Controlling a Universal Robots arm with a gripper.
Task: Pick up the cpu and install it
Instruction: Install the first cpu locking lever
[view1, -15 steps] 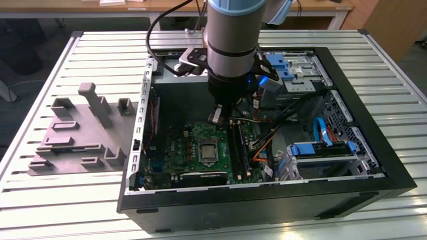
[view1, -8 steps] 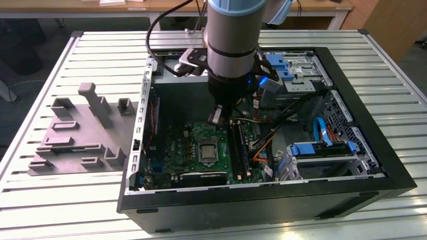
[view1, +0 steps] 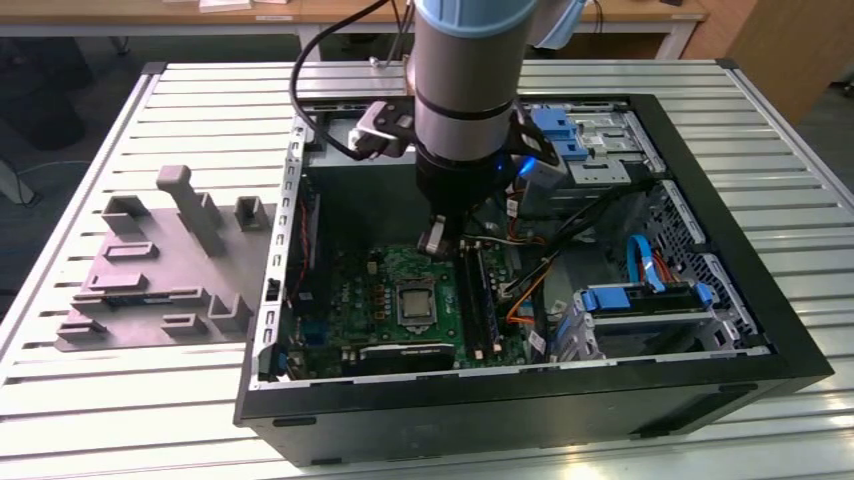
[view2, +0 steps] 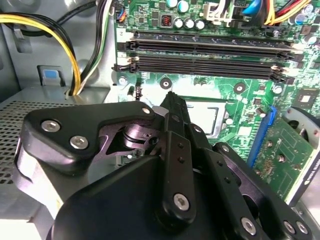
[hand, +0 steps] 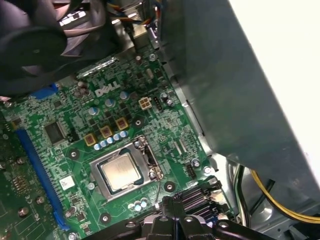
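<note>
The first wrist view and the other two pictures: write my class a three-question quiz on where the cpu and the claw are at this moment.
1. True or false: the cpu lies in the socket frame on the green motherboard.
2. Where is the claw in the exterior view?
A. Over the grey fixture plate outside the case
B. Inside the open computer case, above the motherboard
C. Beside the blue drive caddy
3. Fill in: one of the two long black slots beyond the socket in the second wrist view holds a ____ module.

Key: 1 true; 2 B; 3 memory.
</note>
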